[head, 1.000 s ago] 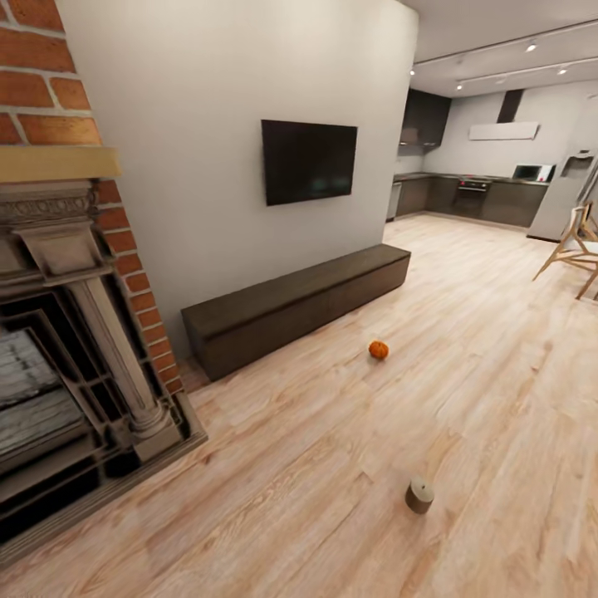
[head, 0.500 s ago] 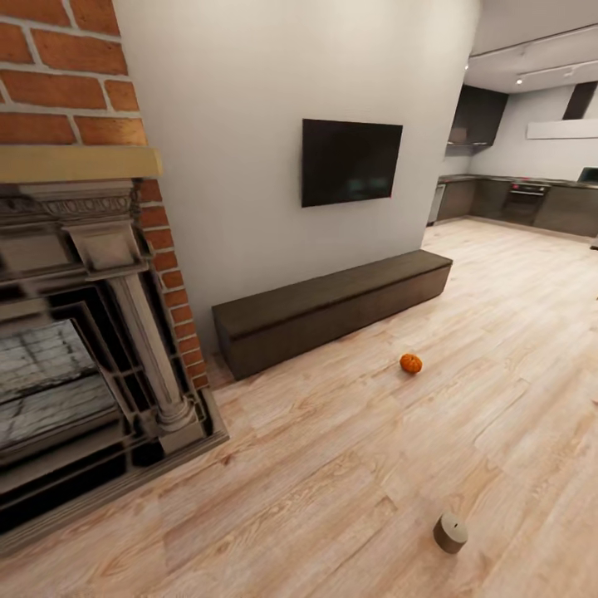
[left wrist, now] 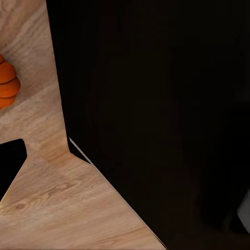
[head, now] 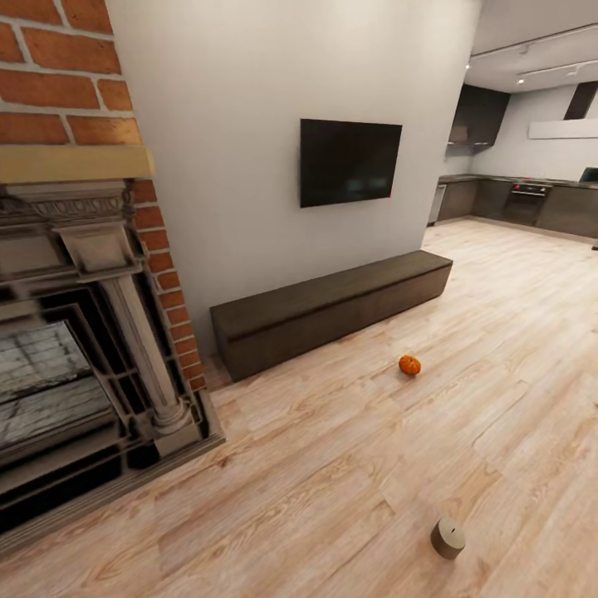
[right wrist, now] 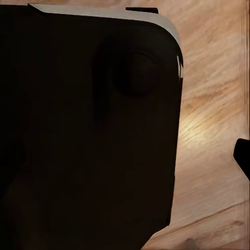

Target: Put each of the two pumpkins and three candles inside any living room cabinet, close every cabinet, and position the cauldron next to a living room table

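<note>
Head view, near to far. Lower right of frame: a short grey-brown candle (head: 448, 537) stands upright on the light wood plank floor (head: 332, 482), wick up, well apart from everything else. Left side of frame: ornate dark fireplace (head: 75, 365) w/ red brick chimney (head: 58, 75) above it and a pale wood mantel strip betw. them. Centre-right, farther out: one small orange pumpkin (head: 409, 365) sits on the floor, near the front of the cabinet (head: 332, 309) but not touching it. Cabinet is long, low, dark brown, along the pale wall; all fronts look flush, i.e. closed. Above it, a large black screen (head: 350, 162) on the wall. Upper right, far back: kitchen w/ dark units (head: 515, 199).

Left wrist view: part of a second orange pumpkin (left wrist: 8, 82) at the left edge of frame, on floorboards; dark robot bodywork covers most of the pic.

Right wrist view: dark bodywork over floorboards.

Left & right grippers: can't tell whether released or clenched, fingers aren't made out in either wrist pic.
</note>
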`<state>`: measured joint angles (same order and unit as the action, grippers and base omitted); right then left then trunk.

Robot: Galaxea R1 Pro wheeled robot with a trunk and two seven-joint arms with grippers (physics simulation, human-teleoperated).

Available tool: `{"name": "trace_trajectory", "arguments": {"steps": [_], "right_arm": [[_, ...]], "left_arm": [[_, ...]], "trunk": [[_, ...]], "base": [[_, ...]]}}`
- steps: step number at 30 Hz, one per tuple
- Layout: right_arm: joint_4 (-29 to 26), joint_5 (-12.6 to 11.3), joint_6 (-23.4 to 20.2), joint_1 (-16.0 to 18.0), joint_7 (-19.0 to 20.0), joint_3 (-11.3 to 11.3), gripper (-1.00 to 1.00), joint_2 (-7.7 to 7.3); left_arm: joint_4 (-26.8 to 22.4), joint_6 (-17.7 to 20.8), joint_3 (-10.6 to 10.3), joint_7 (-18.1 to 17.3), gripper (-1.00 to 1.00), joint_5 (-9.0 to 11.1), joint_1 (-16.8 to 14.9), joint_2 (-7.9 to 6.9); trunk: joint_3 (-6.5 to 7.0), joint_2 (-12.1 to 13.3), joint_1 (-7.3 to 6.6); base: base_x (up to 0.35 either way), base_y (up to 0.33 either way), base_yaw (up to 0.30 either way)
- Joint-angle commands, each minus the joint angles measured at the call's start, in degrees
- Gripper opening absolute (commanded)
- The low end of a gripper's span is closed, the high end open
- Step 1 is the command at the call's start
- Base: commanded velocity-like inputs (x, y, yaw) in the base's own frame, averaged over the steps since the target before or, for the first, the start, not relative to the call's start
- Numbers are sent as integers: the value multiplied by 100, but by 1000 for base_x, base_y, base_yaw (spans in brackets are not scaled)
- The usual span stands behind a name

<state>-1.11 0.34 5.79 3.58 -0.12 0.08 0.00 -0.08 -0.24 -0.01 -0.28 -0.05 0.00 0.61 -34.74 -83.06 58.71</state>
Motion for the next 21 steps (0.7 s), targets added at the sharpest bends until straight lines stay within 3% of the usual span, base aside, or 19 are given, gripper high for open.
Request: {"name": "trace_trajectory", "arguments": {"steps": [1,21], "right_arm": [[5,3,18,3,-3,0,100,0],[5,6,18,3,-5,0,100,2]], "left_arm": [[-1,-2,1,-3,100,-2,0,0],[-1,-4,-1,-1,100,-3,0,0]], "trunk": [[-4,-2,2],[-4,-2,2]], "base": [[206,-252,0],[256,-234,19]]}}
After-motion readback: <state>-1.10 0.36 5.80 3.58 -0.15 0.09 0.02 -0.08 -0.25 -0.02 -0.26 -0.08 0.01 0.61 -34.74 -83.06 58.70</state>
